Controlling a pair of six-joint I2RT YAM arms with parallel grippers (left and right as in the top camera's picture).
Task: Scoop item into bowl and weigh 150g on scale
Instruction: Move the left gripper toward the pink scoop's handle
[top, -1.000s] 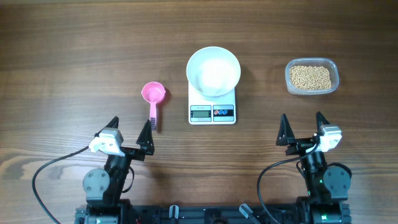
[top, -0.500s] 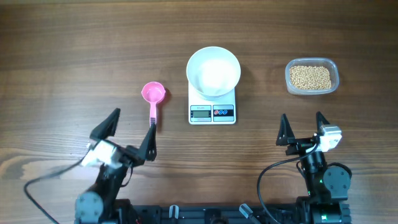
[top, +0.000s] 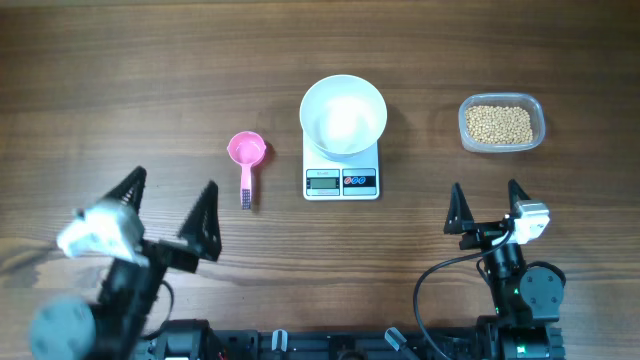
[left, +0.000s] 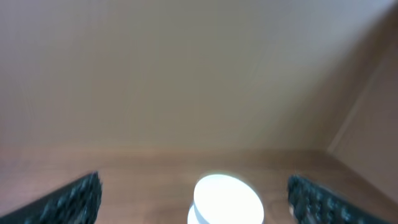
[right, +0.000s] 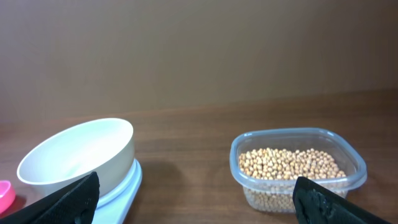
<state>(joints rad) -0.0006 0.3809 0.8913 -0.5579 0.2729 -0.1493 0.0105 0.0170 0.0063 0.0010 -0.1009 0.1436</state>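
Bowl (left: 227, 196) blurred, cut off in left wrist view.

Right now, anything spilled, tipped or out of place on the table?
Nothing stands out. The bowl sits upright on the scale, the beans are all in the clear tub, none loose, and the pink scoop lies flat left of the scale. The left gripper and right gripper are open and empty.
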